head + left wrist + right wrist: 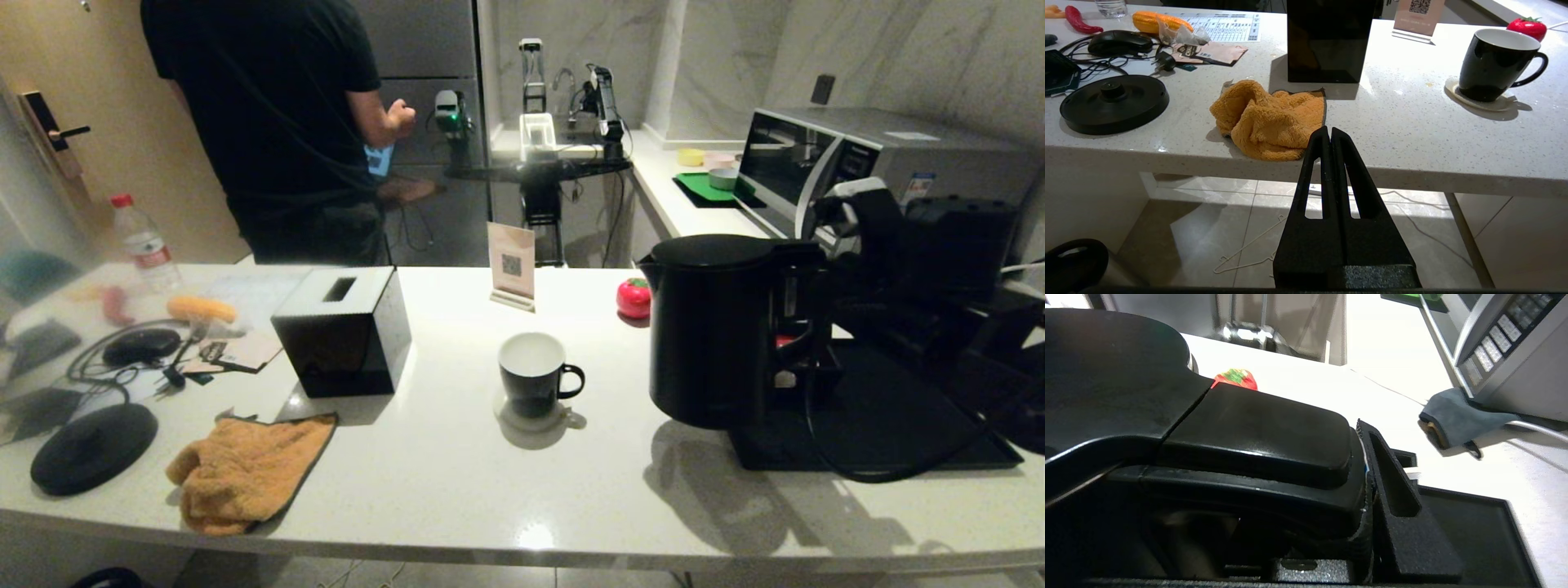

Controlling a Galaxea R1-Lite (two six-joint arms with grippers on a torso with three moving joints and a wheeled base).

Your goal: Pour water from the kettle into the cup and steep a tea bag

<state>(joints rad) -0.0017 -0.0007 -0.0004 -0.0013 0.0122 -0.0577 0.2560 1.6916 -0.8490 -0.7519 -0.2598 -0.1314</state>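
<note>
Above the white surface [457,482], our right gripper [796,343] is clamped on the handle of the kettle [710,327], which is held upright in the air near the left edge of a black tray [882,425]. In the right wrist view one finger [1396,486] presses flat against the handle's side. The cup [535,376] sits on a pale coaster [531,416] just left of the kettle and apart from it, its ear handle turned toward the kettle, its white inside showing. Beyond the kettle lies a red strawberry-shaped object [633,297]. Farther left of the cup stand a black tissue box [343,331] and, nearer us, a crumpled orange cloth [245,469]. Our left gripper [1329,134], fingers pressed together and holding nothing, points level from in front of the surface's front edge, near the cloth.
</note>
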